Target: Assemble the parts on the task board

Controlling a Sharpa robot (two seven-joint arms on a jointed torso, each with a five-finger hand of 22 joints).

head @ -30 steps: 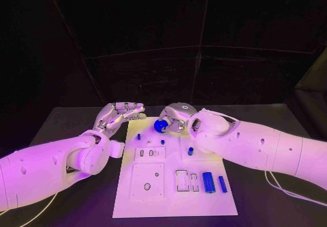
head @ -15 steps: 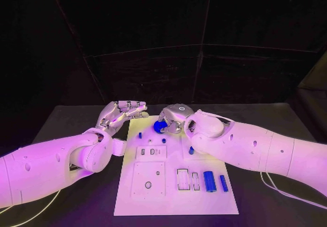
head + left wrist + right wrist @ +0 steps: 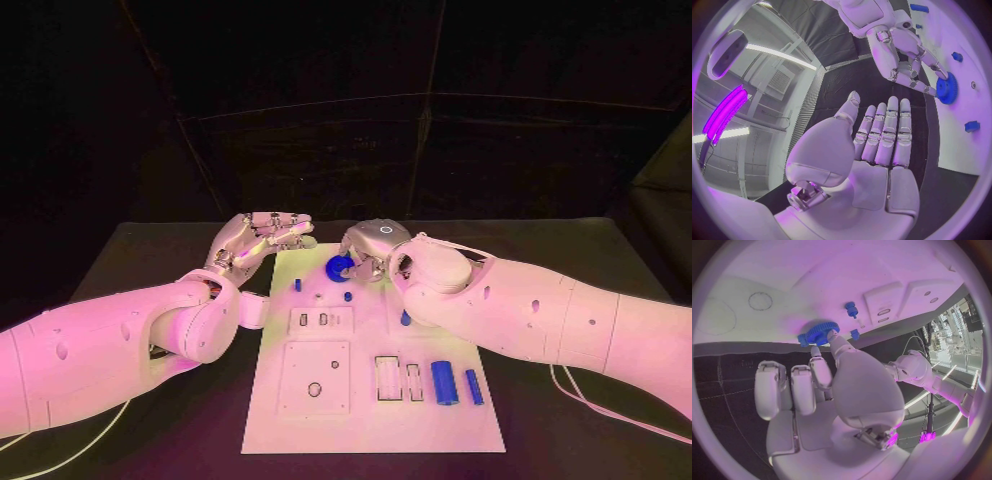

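Observation:
The white task board [image 3: 378, 422] lies in the middle of the black table. My right hand [image 3: 372, 243] hovers over its far end and pinches a blue gear [image 3: 340, 266] between thumb and fingertips; the gear [image 3: 820, 333] sits at or just above the board surface [image 3: 786, 275]. My left hand [image 3: 261, 238] is open beside the board's far left corner, fingers straight and together [image 3: 882, 137], holding nothing. From the left wrist, the right hand's fingers [image 3: 907, 60] reach down onto the gear [image 3: 946, 88].
Small blue pegs [image 3: 297, 285] [image 3: 348, 297] [image 3: 404, 318] stand on the board near the gear. Two blue cylinders [image 3: 443, 383] [image 3: 473, 386] lie at the near right beside rectangular slots [image 3: 385, 380]. A raised plate with holes [image 3: 315, 377] sits near left.
The left hand has stayed put by the board's far corner. The right hand keeps the gear in nearly the same spot.

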